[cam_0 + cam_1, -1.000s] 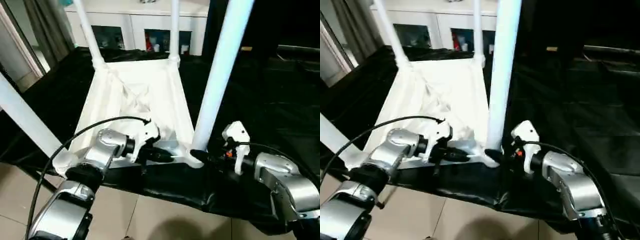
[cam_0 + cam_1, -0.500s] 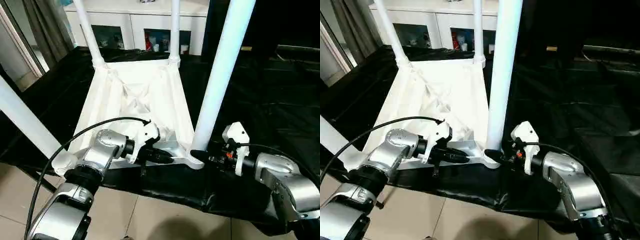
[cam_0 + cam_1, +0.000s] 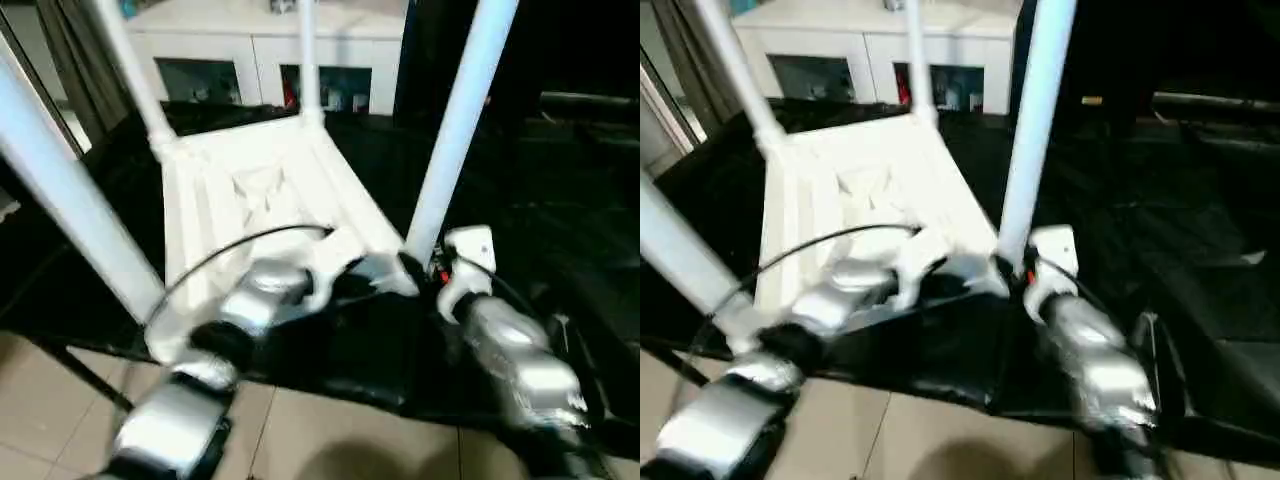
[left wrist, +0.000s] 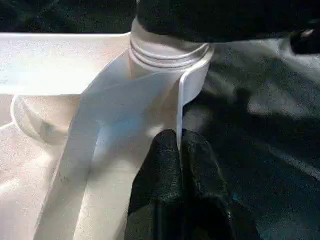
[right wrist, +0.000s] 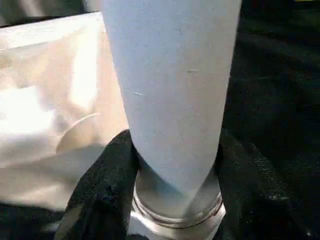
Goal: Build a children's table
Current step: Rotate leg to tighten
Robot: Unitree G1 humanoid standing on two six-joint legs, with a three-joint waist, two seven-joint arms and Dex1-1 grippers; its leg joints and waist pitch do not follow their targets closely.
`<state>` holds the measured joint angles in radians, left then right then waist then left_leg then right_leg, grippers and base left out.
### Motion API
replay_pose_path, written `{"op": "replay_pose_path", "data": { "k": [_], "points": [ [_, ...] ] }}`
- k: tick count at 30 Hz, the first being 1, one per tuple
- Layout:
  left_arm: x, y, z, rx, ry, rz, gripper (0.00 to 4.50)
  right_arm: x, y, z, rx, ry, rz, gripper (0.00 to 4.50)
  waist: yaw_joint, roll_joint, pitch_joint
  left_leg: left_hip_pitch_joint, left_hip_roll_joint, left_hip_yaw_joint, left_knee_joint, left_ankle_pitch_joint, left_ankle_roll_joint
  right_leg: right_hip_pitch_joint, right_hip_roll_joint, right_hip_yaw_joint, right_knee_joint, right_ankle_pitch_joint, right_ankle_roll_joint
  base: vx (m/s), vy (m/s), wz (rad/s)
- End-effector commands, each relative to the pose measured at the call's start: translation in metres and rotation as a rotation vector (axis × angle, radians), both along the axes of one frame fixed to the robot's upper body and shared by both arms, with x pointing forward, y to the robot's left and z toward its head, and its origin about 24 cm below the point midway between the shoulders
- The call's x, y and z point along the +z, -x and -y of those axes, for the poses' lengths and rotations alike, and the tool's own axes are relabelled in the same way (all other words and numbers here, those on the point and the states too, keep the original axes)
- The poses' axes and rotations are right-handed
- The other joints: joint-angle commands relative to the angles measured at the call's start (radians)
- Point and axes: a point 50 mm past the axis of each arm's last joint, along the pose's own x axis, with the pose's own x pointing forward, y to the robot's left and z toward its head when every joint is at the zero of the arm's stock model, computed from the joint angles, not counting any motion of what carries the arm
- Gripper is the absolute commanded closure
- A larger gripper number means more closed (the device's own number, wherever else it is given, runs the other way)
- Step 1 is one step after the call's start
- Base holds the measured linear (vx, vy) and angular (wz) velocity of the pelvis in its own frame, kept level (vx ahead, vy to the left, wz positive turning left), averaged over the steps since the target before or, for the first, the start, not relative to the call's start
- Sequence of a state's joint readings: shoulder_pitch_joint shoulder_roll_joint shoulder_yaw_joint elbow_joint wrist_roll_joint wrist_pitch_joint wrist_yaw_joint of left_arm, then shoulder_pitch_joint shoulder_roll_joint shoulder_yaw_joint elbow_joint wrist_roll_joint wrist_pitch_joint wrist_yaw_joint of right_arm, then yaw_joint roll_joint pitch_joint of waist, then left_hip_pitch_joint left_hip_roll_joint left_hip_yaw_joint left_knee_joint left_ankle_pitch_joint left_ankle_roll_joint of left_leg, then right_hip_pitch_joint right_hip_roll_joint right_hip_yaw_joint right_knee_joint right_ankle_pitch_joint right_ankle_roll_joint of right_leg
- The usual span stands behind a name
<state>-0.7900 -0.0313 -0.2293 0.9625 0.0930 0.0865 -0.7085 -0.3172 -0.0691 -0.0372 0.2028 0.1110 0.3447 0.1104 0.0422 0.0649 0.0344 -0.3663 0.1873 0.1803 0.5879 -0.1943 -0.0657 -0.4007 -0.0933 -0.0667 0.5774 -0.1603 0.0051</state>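
The children's table lies upside down on black cloth, its ribbed white top [image 3: 250,190] facing up with four white legs standing in the corner sockets. At the near right corner, my right gripper [image 5: 175,165] is shut around the base of the leg [image 3: 455,130], one black finger [image 5: 107,175] on each side just above the socket ring. Right beside that socket [image 4: 167,52], my left gripper [image 4: 178,137] is shut on the thin upright rim [image 4: 179,105] of the top. Both silver forearms reach in from the near edge, blurred in the eye views.
A white cabinet [image 3: 270,50] with glass doors stands behind the table. Black cloth [image 3: 560,200] covers the work surface out to the right. Tiled floor [image 3: 330,440] shows below the near edge. The near left leg [image 3: 70,200] rises close to my left arm.
The head camera has shifted and the eye views are now blurred. My right gripper's fingers have drawn in around the leg's base. The left gripper keeps its hold on the rim.
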Motion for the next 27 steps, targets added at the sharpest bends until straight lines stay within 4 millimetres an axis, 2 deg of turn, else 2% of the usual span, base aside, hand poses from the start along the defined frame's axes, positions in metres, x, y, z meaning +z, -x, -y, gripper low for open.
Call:
{"op": "replay_pose_path", "data": {
  "k": [1,2,5,6,7,13,15,16,19,21,22,23,27],
  "points": [
    [0.006,-0.004,0.005,0.051,0.045,0.022,4.50,-0.014,0.002,-0.018,0.026,-0.010,-0.072,2.54,-0.002,-0.025,-0.054,0.000,0.021,-0.011,-0.073,-0.198,0.050,0.047,-0.047,0.030,-0.081,-0.352,-0.154,0.000,0.000,0.00],
    [0.007,-0.004,0.009,0.040,0.047,0.029,4.50,-0.010,-0.001,-0.026,0.053,-0.003,-0.051,2.54,-0.001,-0.024,-0.057,0.000,0.021,-0.011,-0.071,-0.184,0.057,0.049,-0.048,0.031,-0.080,-0.334,-0.158,0.000,0.000,0.00],
    [0.007,-0.004,0.008,0.029,0.045,0.030,4.50,-0.007,-0.002,-0.027,0.077,-0.006,-0.029,2.54,-0.001,-0.024,-0.057,0.000,0.022,-0.010,-0.069,-0.169,0.071,0.050,-0.050,0.031,-0.077,-0.305,-0.170,0.000,0.000,0.00],
    [0.007,-0.004,0.006,0.017,0.043,0.028,4.50,-0.002,-0.003,-0.026,0.097,-0.011,-0.004,2.19,-0.002,-0.023,-0.057,-0.001,0.023,-0.011,-0.070,-0.168,0.076,0.051,-0.049,0.031,-0.076,-0.298,-0.175,0.000,0.000,0.00],
    [0.006,-0.004,0.003,0.010,0.041,0.024,4.50,0.002,-0.004,-0.024,0.114,-0.018,0.021,1.98,-0.004,-0.028,-0.057,-0.002,0.023,-0.010,-0.068,-0.165,0.083,0.052,-0.049,0.031,-0.075,-0.293,-0.177,0.000,0.000,0.00],
    [0.003,-0.003,-0.011,-0.041,0.035,0.010,4.50,0.010,-0.002,-0.010,0.210,0.022,0.045,1.50,-0.002,-0.029,-0.057,-0.003,0.024,-0.009,-0.065,-0.151,0.105,0.054,-0.050,0.031,-0.073,-0.279,-0.187,0.000,0.000,0.00],
    [0.002,-0.002,-0.020,-0.070,0.034,0.007,4.50,0.014,0.001,-0.003,0.297,0.072,0.053,1.39,-0.001,-0.028,-0.057,-0.002,0.025,-0.009,-0.066,-0.149,0.109,0.055,-0.048,0.031,-0.073,-0.275,-0.189,0.000,0.000,0.00],
    [0.001,0.001,-0.029,-0.130,0.042,0.004,4.50,0.019,0.008,0.005,0.411,0.116,0.051,1.39,0.000,-0.029,-0.056,-0.003,0.026,-0.009,-0.065,-0.155,0.115,0.056,-0.049,0.031,-0.072,-0.270,-0.191,0.000,0.000,0.00],
    [0.000,0.008,-0.043,-0.234,0.061,-0.034,4.50,0.023,0.020,0.015,0.570,0.155,0.027,1.39,0.004,-0.029,-0.053,-0.003,0.032,-0.009,-0.067,-0.175,0.127,0.056,-0.052,0.034,-0.073,-0.291,-0.193,0.000,0.000,0.00],
    [0.000,0.010,-0.045,-0.263,0.066,-0.043,4.50,0.024,0.023,0.017,0.605,0.159,0.019,1.39,0.004,-0.026,-0.054,-0.001,0.032,-0.009,-0.067,-0.181,0.122,0.053,-0.052,0.034,-0.072,-0.303,-0.197,0.000,0.000,0.00],
    [0.000,0.020,-0.058,-0.380,0.081,-0.103,4.50,0.026,0.030,0.024,0.682,0.168,-0.002,1.39,0.007,-0.025,-0.055,0.002,0.036,-0.010,-0.068,-0.195,0.110,0.053,-0.053,0.035,-0.071,-0.311,-0.206,0.000,0.000,0.00],
    [0.001,0.021,-0.059,-0.390,0.084,-0.110,4.50,0.026,0.031,0.025,0.689,0.166,-0.003,1.39,0.007,-0.025,-0.055,0.002,0.036,-0.010,-0.068,-0.195,0.110,0.053,-0.053,0.035,-0.071,-0.311,-0.206,0.000,0.000,0.00],
    [0.002,0.024,-0.069,-0.425,0.095,-0.145,4.50,0.027,0.036,0.027,0.757,0.134,-0.033,1.39,0.014,-0.020,-0.057,0.004,0.040,-0.007,-0.067,-0.167,0.111,0.048,-0.049,0.036,-0.058,-0.217,-0.243,0.000,0.000,0.00]
  ]
}}
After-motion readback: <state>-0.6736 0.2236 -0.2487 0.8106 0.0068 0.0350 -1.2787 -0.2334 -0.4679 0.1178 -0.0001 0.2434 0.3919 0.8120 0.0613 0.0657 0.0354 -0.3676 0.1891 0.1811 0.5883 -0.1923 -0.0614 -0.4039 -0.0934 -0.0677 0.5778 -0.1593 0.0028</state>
